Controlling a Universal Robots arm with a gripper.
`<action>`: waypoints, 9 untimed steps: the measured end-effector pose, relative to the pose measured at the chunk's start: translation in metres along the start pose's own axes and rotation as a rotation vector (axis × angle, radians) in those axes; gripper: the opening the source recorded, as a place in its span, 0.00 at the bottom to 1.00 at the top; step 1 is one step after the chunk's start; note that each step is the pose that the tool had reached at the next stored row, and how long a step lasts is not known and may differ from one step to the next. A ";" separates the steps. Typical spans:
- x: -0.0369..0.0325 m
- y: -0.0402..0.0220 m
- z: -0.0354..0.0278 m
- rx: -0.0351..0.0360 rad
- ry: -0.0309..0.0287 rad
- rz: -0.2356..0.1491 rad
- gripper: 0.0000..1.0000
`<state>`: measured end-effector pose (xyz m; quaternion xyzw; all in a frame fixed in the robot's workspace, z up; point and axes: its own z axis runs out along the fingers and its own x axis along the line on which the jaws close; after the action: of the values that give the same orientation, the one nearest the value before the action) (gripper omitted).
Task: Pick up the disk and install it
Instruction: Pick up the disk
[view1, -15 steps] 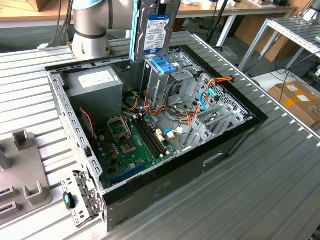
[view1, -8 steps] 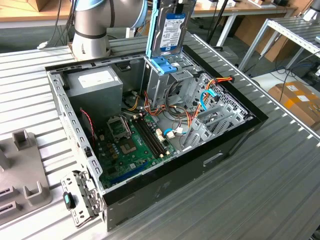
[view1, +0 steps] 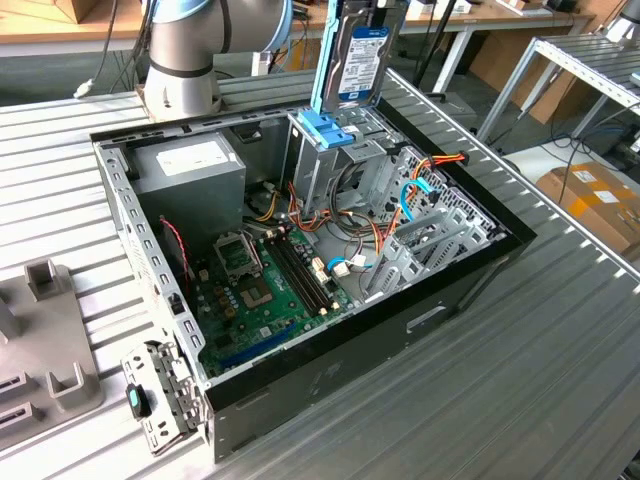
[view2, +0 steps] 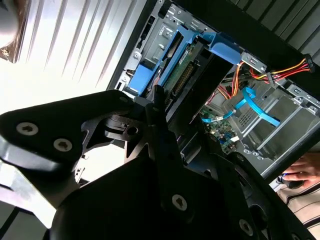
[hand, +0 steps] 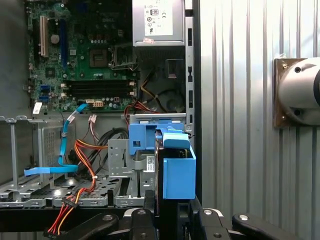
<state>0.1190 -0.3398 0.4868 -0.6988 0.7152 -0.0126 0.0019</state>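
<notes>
The disk (view1: 362, 55) is up in the air, standing on edge right over the cage (view1: 312, 170), with its lower end just above the blue handle (view1: 327, 128). Whether they touch, I can't tell. In the first wrist view the gripper (hand: 172, 202) is clamped on the disk's near end, black fingers (hand: 150, 202) on either side of the blue carrier. In the second wrist view the disk's green board (view2: 182, 80) runs straight out from the gripper toward the cage.

It's tight down there. The case (view1: 330, 370) wall runs just beside the cage on one side, and orange and blue cables (view1: 385, 235) crowd the other side, at the exterior view's right. Above the cage there is open air. The power supply (view1: 190, 165) sits near the cage, at the exterior view's left, with the motherboard (view1: 255, 290) on the case floor. The ribbed table (view1: 520, 380) lies bare along the case's near side. A person's hand (view2: 302, 172) rests beyond the case.

There's a white-and-blue label on the disk's face and a white sticker on the power supply, but I can't make out the print on either.
</notes>
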 end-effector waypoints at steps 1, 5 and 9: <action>0.0008 -0.0008 0.0001 0.0000 0.0001 0.000 0.35; 0.0130 -0.0019 0.0005 0.0000 0.0000 0.000 0.35; 0.0276 -0.0022 0.0009 0.0000 0.0000 0.000 0.35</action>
<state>0.1206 -0.3675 0.4864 -0.6988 0.7152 -0.0126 0.0019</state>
